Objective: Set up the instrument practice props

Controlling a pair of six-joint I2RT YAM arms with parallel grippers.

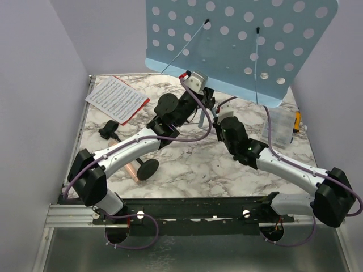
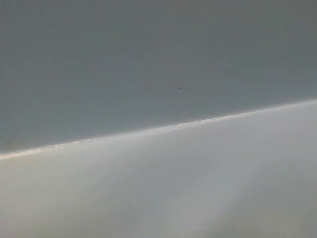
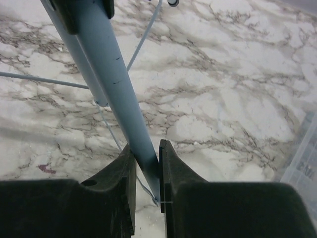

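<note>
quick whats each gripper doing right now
left gripper: cannot tell, its wrist view is just grey blur
right gripper: closed on a stand leg

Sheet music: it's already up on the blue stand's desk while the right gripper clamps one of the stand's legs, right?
Not quite. The right gripper is shut on a music stand leg, but the sheet music lies flat on the table at the rear left, not on the stand's desk. The top external view shows this.
</note>
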